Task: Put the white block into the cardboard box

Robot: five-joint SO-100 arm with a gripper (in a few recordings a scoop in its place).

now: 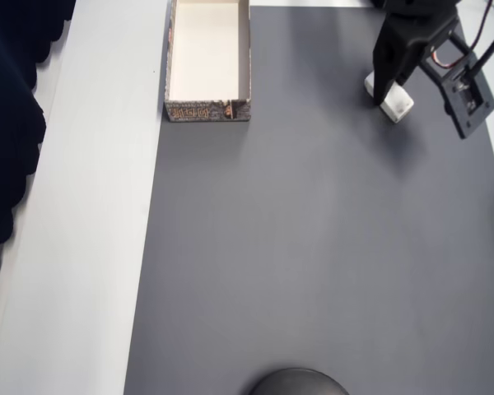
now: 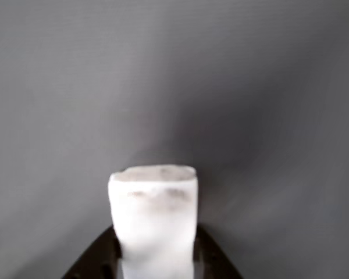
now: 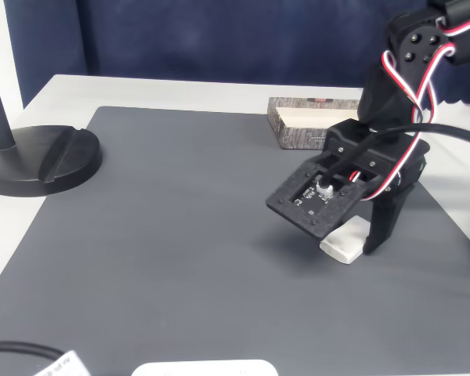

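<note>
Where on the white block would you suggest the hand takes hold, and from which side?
Grip the white block across its narrow width, on the two long flat sides, coming straight down from above. It lies flat on the grey mat, and in the wrist view the hand already straddles it this way.

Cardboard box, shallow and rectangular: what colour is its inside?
Cream-white inside the cardboard box, clearest in the overhead view.

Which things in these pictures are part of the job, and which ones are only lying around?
Part of the job:
- white block, on the grey mat between the end effector fingers
- cardboard box, standing apart with nothing inside

Only lying around:
- grey mat
- black round stand base
- white object at the near table edge
</note>
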